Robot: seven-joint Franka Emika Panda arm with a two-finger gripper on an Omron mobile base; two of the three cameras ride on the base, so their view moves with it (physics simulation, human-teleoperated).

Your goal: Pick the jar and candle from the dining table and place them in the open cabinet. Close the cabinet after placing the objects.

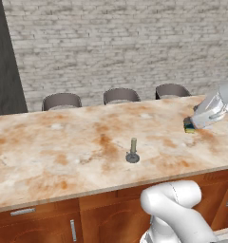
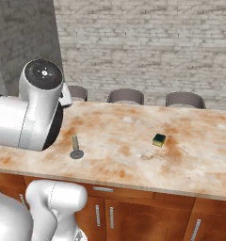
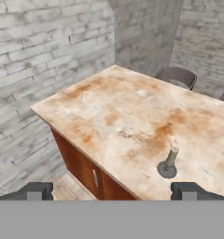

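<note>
The candle (image 1: 133,152) (image 2: 76,148) is a short beige-olive stick upright on a small round dark-grey dish. It stands on the marbled dining table (image 1: 63,147) (image 2: 133,141) near its front edge. In the hand view the candle (image 3: 170,163) is at the lower right, just above my right fingertip (image 3: 188,190) and some way off. My gripper (image 3: 114,191) is open wide with nothing between its fingers, looking along the dining table (image 3: 123,112) from above its front edge. The jar and the cabinet are out of view.
A small green-and-yellow block (image 2: 158,140) lies on the table's right part, partly behind my arm (image 1: 211,111) in the left base view. Dark chairs (image 1: 120,95) (image 2: 126,96) (image 3: 175,76) line the far side before a brick wall. Wood drawers with silver handles (image 1: 23,211) run below the top.
</note>
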